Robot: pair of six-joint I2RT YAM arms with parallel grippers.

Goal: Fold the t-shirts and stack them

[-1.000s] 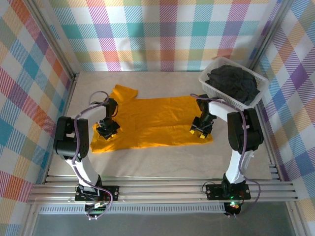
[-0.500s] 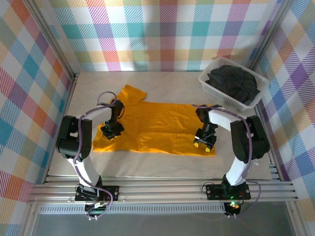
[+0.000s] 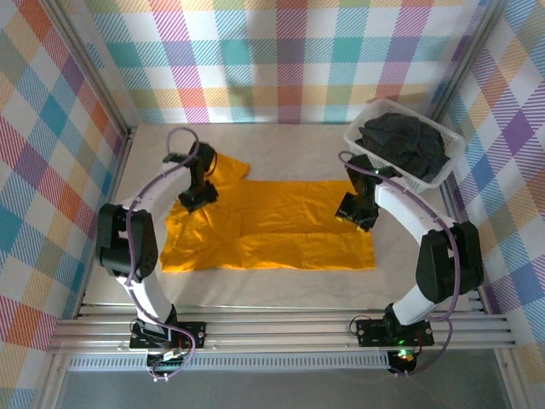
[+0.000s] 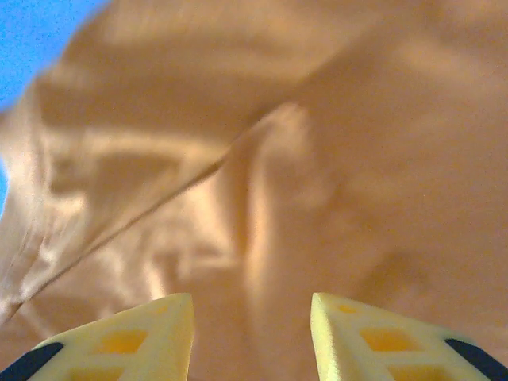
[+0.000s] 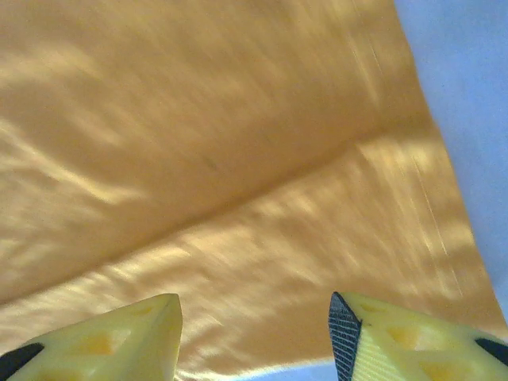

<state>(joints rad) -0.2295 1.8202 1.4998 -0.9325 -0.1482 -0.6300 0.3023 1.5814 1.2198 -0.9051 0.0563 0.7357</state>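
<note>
Two grippers hover with jaws parted and empty over the orange-yellow t-shirt (image 3: pixel 281 230), spread on the table (image 3: pixel 281 145) directly beneath them. The left gripper (image 3: pixel 196 196) hangs above the sleeve end, a raised crease just ahead of its fingers (image 4: pixel 143 333); the right gripper (image 3: pixel 356 211) hangs near the opposite edge. Beyond the right gripper, the charcoal t-shirt (image 3: pixel 404 143) sits heaped in a white basket (image 3: pixel 373 162)

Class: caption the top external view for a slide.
Left gripper and right gripper above orange t-shirt; black t-shirt in basket.
</note>
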